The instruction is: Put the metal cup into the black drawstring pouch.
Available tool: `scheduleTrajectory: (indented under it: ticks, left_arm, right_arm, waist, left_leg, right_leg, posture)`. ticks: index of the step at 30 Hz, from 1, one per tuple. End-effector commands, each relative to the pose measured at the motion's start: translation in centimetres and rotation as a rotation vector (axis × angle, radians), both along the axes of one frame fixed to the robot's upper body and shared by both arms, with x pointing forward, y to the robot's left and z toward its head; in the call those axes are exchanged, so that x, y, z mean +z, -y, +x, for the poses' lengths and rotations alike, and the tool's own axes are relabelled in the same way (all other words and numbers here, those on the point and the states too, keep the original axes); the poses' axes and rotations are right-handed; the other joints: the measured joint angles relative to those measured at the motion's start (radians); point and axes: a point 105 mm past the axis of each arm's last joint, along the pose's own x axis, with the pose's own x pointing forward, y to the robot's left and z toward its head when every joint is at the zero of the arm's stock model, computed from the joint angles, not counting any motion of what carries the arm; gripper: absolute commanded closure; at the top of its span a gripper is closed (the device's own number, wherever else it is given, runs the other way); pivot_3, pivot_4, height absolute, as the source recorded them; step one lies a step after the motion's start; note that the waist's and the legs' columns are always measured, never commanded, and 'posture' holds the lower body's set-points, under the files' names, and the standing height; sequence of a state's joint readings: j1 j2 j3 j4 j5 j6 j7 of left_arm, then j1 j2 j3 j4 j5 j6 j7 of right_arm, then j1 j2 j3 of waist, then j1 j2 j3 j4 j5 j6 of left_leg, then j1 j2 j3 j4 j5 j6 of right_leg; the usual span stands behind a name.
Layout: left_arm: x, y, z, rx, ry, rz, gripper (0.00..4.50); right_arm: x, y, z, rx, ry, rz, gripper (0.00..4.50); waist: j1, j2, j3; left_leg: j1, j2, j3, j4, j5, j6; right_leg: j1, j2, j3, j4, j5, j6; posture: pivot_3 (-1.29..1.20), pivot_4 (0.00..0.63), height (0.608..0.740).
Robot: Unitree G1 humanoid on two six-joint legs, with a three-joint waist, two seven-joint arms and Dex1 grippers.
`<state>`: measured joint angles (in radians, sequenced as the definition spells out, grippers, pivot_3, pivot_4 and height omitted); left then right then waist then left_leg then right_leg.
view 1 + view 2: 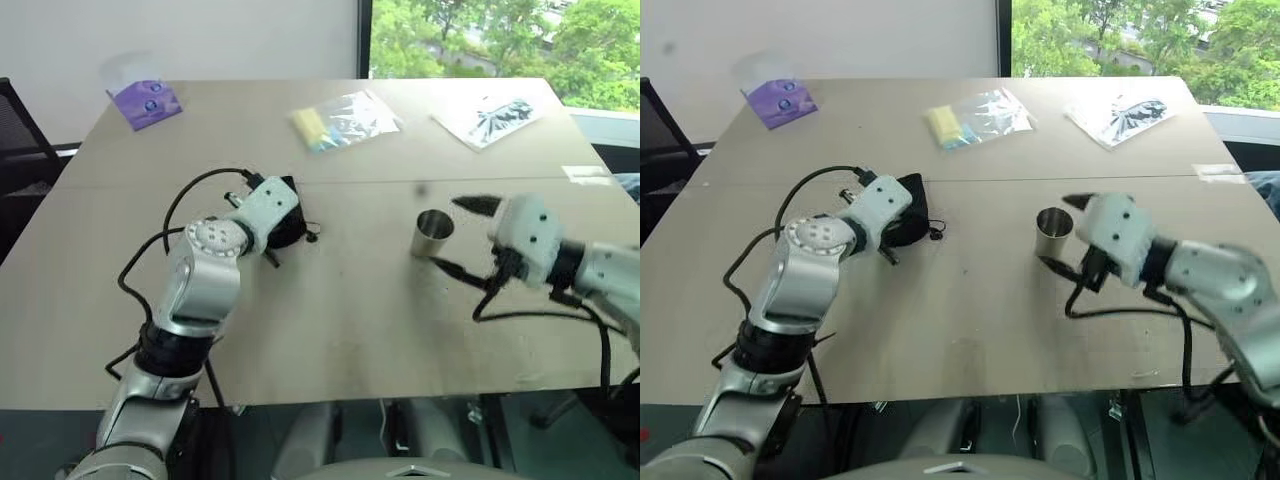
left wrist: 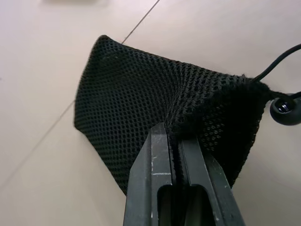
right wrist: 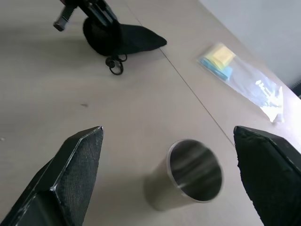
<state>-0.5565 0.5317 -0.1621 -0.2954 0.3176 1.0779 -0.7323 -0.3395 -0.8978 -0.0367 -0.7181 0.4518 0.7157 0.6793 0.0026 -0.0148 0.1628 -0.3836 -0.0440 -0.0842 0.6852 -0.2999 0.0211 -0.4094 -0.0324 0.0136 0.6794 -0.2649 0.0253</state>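
Pinching a fold of mesh near the mouth, the left gripper (image 2: 176, 141) has its 2 black fingers clenched on the black drawstring pouch (image 2: 155, 99), which lies on the beige table (image 1: 330, 330) on the robot's left side. That hold near the gathered end probably serves to lift or steady the opening so the cup can go in. The pouch is soft open-weave netting, bunched where the fingers bite, with a thin dark cord and a small round toggle (image 2: 284, 109) trailing beside it on the tabletop. The right gripper (image 3: 169, 155) is spread wide, holding nothing, its 2 fingers flanking the metal cup (image 3: 188, 174) without touching it, apparently lined up to close on its sides. The cup stands upright with its open mouth up, on the robot's right, well apart from the pouch; it is shiny, slightly tapered and without a handle. Farther back on the table lie a clear bag with yellow and blue contents (image 1: 340, 120), a purple packet (image 1: 147, 103) and another clear packet with dark items (image 1: 490, 118).
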Motion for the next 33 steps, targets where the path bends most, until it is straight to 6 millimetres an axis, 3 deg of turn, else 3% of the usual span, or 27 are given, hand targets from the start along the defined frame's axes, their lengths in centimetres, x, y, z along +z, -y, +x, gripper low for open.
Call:
scheduleTrajectory:
  ticks: [1, 9, 16, 21, 25, 32, 33]
  left_arm:
    - [1.0, 0.1, 0.3, 0.043, -0.003, -0.068, 4.43]
    - [1.2, 0.8, 0.5, 0.052, 0.018, -0.067, 4.43]
    - [1.6, 0.5, 0.2, 0.073, 0.025, -0.074, 4.43]
    - [1.7, 0.4, 0.0, 0.084, 0.026, -0.077, 4.43]
    - [1.8, 0.3, 0.1, 0.091, 0.029, -0.079, 4.50]
    - [2.2, -0.2, 0.2, 0.108, 0.027, -0.082, 4.50]
    - [2.3, -0.2, 0.2, 0.109, 0.026, -0.084, 4.50]
  right_arm:
    - [-0.5, 0.4, 1.0, -0.042, -0.114, -0.087, 0.00]
    - [-1.6, 0.8, 3.9, -0.055, -0.192, -0.202, 0.00]
    - [-2.5, -1.2, 3.5, 0.084, -0.230, -0.273, 0.00]
    - [-3.9, -1.1, 3.8, 0.108, -0.236, -0.370, 0.00]
    - [-4.9, -0.8, 5.1, 0.089, -0.211, -0.439, 1.08]
    - [-4.3, -1.1, 5.5, 0.086, -0.168, -0.433, 4.36]
    - [-4.3, -1.0, 5.5, 0.086, -0.169, -0.435, 4.44]
  waist:
    - [0.000, 0.000, 0.000]
    - [0.005, -0.001, 0.000]
    - [0.007, 0.000, 0.000]
    - [0.009, 0.000, 0.000]
    - [0.009, 0.000, 0.000]
    - [0.008, 0.000, 0.000]
    - [0.009, 0.000, 0.000]
  left_leg:
    - [0.000, 0.000, 0.000, 0.000, 0.000, 0.000]
    - [-0.004, -0.001, 0.000, 0.000, 0.000, 0.000]
    - [-0.005, -0.001, 0.000, 0.000, 0.000, 0.000]
    - [-0.005, -0.001, -0.001, 0.000, 0.000, 0.000]
    - [-0.005, -0.001, 0.000, 0.000, 0.000, 0.000]
    - [-0.005, -0.001, -0.001, 0.000, 0.000, 0.000]
    - [-0.005, -0.001, -0.001, 0.000, 0.000, 0.000]
  right_leg:
    - [0.000, 0.000, 0.000, 0.000, 0.000, 0.000]
    - [-0.004, -0.001, 0.000, -0.001, 0.000, 0.000]
    - [-0.005, -0.001, 0.001, -0.001, 0.000, 0.000]
    - [-0.005, -0.001, 0.000, -0.001, 0.000, 0.000]
    - [-0.005, -0.002, 0.000, -0.001, 0.000, 0.000]
    - [-0.006, -0.001, 0.001, -0.001, 0.000, 0.000]
    - [-0.006, -0.002, 0.001, -0.001, 0.000, 0.000]
  posture:
    - [0.00, 0.150, 0.740]
    - [0.00, 0.150, 0.740]
    - [0.00, 0.150, 0.740]
    - [0.00, 0.150, 0.740]
    - [0.00, 0.150, 0.740]
    - [0.00, 0.150, 0.740]
    - [0.00, 0.150, 0.740]
